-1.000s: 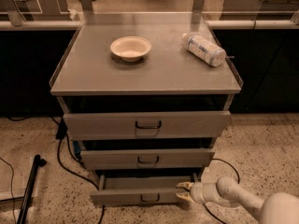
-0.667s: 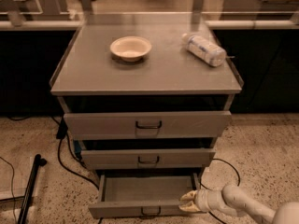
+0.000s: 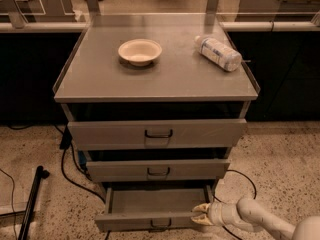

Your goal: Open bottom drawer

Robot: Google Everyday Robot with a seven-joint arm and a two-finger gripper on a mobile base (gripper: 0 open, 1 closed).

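Observation:
The bottom drawer (image 3: 150,221) is the lowest and narrowest grey front of the cabinet, with a small dark pull handle (image 3: 160,225). It is pulled well out, and its plain grey tray (image 3: 155,201) shows bare inside. My gripper (image 3: 200,215) is low at the drawer's front right corner, its pale fingertips against the right end of the drawer front. The white arm runs from it to the lower right corner of the view.
The mid drawer (image 3: 158,170) and the top drawer (image 3: 157,132) stand above, both slightly out. On the cabinet top (image 3: 100,81) sit a cream bowl (image 3: 140,51) and a lying plastic bottle (image 3: 217,53). Black cables (image 3: 70,174) and a black pole (image 3: 31,204) lie on the floor left.
The bottom drawer has slid further out toward the camera, showing more of its tray. My gripper has moved toward the camera with the drawer's right front corner.

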